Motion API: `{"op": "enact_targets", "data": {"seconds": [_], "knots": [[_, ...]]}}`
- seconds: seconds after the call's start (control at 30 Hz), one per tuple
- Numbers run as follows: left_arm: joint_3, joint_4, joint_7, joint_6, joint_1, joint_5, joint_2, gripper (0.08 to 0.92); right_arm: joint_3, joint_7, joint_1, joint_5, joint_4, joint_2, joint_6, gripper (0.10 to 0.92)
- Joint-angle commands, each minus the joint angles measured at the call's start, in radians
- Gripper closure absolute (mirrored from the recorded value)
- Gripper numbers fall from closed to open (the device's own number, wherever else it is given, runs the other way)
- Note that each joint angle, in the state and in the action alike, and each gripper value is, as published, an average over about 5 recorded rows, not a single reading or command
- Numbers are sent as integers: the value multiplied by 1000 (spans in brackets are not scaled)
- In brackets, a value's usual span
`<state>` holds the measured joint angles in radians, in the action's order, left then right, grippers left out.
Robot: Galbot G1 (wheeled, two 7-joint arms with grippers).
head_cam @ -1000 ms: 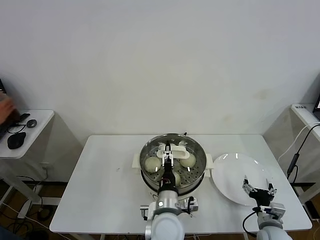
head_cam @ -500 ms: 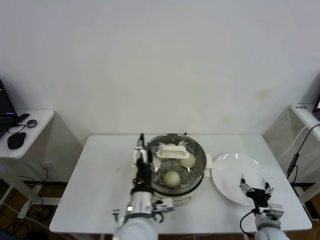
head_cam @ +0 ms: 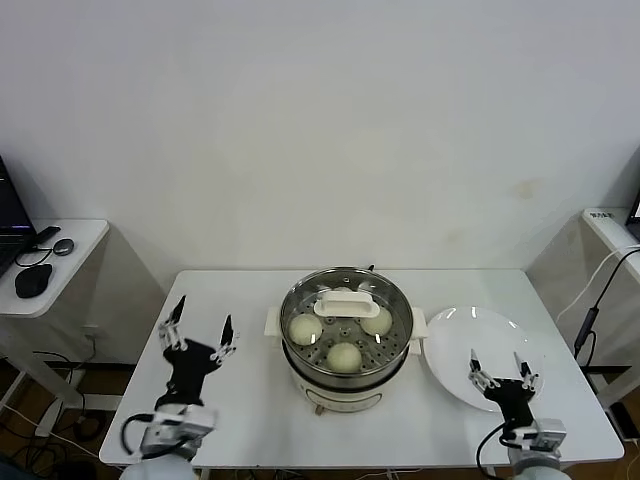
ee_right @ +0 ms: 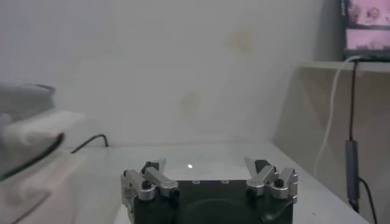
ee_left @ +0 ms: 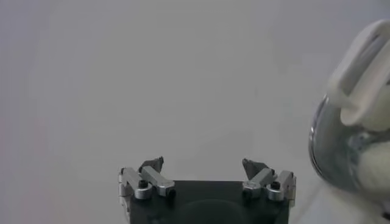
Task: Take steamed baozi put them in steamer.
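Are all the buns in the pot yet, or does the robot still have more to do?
Looks nearly done. Three baozi show in the steamer; a fourth may hide behind the white handle. The plate is bare. Nothing is in hand: the left claw and right claw are open, off to the sides. No buns left outside.

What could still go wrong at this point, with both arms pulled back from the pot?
1. The steamer sits covered by its clear glass lid with three baozi showing through it; a fourth may be hidden behind the white handle of the lid.
2. The open right gripper hovers over the empty plate and might knock it if it drops.
3. The open left gripper looks clear.
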<state>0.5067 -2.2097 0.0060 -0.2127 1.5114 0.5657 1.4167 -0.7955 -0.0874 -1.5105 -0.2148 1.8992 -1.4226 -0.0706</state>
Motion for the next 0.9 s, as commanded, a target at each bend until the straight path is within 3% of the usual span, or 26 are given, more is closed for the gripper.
{"op": "enact_targets", "data": {"seconds": [0.03,0.9], "knots": [[215,157,-6,257,120,-540,1,177,-11,-6,-57,3,43,-5,24,203],[161,141,39,156,154,-609,-21,177,-67,-34,-132,108,111,-72,-13,203]]}}
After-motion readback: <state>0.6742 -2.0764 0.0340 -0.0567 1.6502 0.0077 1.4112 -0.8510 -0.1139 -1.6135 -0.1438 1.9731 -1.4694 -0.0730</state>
